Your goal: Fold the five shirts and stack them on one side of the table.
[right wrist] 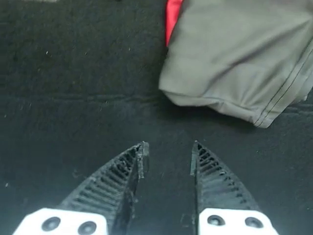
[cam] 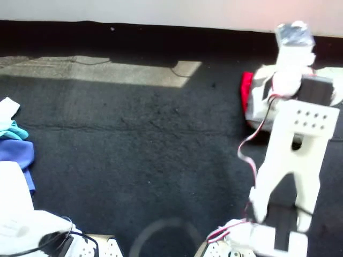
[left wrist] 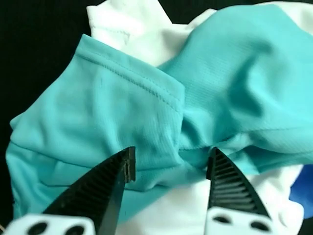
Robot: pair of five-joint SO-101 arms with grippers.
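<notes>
Teal knit fabric at far left: crumpled teal knit shirt, unfolded, hem stitching on show, bunched into deep creases. Heaped at the table's left edge with a rumpled white cotton shirt peeking out beyond and beneath it. Bright blue shirt touching the heap on the near side in the high view. None of the three folded.

Left gripper poised directly over the teal knit shirt, black ribbed jaws spread wide, nothing between them. Contact with the cloth: cannot tell.

Mid table: dark charcoal felt-like table cover, with a pale lit strip along its far side.

Right side: small stack of folded shirts at the table's far right. Pale grey-white folded shirt uppermost, smooth, edges neat, dark stitching along one hem. Red folded shirt showing as a narrow band at the stack's left edge; under or merely beside the grey-white one, cannot tell. White right arm standing over this stack in the high view, partly covering it.

Right gripper raised well over the dark cover, near the grey-white folded shirt but apart from it. Jaws parted narrowly, holding nothing.
</notes>
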